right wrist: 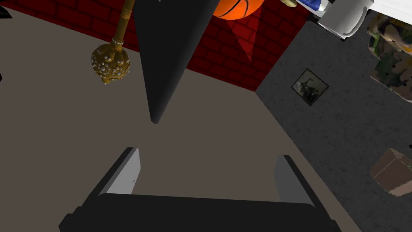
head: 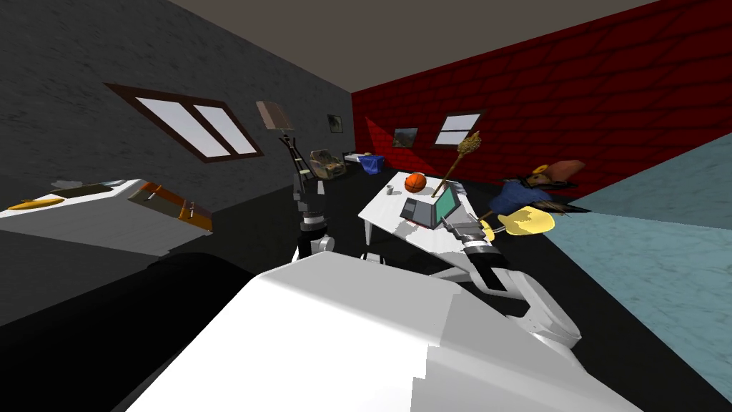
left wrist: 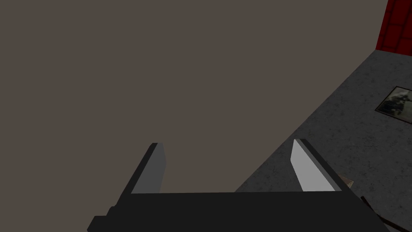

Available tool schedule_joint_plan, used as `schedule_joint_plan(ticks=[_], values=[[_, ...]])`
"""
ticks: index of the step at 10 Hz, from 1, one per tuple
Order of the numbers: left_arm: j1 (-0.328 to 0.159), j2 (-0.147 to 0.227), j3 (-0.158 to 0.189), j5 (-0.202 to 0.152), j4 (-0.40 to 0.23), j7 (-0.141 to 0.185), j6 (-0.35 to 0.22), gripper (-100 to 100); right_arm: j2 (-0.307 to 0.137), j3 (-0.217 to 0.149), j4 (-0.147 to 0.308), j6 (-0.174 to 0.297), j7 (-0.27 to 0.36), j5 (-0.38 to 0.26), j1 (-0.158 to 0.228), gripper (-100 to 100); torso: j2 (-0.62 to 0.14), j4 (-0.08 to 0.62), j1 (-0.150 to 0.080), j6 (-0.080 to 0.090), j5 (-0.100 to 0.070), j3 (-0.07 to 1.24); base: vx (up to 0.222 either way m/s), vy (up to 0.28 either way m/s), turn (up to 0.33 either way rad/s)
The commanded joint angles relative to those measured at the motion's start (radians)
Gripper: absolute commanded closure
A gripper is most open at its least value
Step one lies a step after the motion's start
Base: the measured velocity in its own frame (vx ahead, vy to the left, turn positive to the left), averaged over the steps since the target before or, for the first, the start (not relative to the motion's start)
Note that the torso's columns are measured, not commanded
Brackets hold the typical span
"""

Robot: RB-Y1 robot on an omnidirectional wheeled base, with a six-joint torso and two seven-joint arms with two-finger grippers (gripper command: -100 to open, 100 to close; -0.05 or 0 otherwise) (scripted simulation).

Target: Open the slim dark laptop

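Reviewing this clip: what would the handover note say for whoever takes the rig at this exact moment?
Left gripper: open, empty, arm raised beside the torso, away from the table.
Right gripper: open, empty, at the laptop's lid; the lid's edge sits just ahead of the fingers, not between them.
Laptop: on the white table, lid standing up, teal screen showing, basketball behind it.
Done: the lid is raised and nothing grips it.
Left: judge whether it is open far enough; if so, back the right arm off.
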State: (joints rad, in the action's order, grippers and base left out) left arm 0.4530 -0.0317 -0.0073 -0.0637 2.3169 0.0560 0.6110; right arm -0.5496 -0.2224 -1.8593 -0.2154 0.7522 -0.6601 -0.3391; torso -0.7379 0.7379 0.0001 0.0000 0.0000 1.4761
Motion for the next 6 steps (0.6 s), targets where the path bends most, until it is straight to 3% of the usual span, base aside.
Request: schedule_joint_plan(ticks=[1,6], values=[[0.000,0.000,0.000,0.000,0.000,0.000,0.000,0,-0.062,-0.027,0.043,0.024,0.073,-0.071,0.006,-100,0.000,0.000,0.000,0.000,0.000,0.000,0.063,0.051,0.060],[0.000,0.000,0.000,0.000,0.000,0.000,0.000,0,-0.147,-0.067,0.116,0.058,0.168,-0.171,0.025,-100,-0.001,0.000,0.000,0.000,0.000,-0.001,0.048,0.039,0.045]])
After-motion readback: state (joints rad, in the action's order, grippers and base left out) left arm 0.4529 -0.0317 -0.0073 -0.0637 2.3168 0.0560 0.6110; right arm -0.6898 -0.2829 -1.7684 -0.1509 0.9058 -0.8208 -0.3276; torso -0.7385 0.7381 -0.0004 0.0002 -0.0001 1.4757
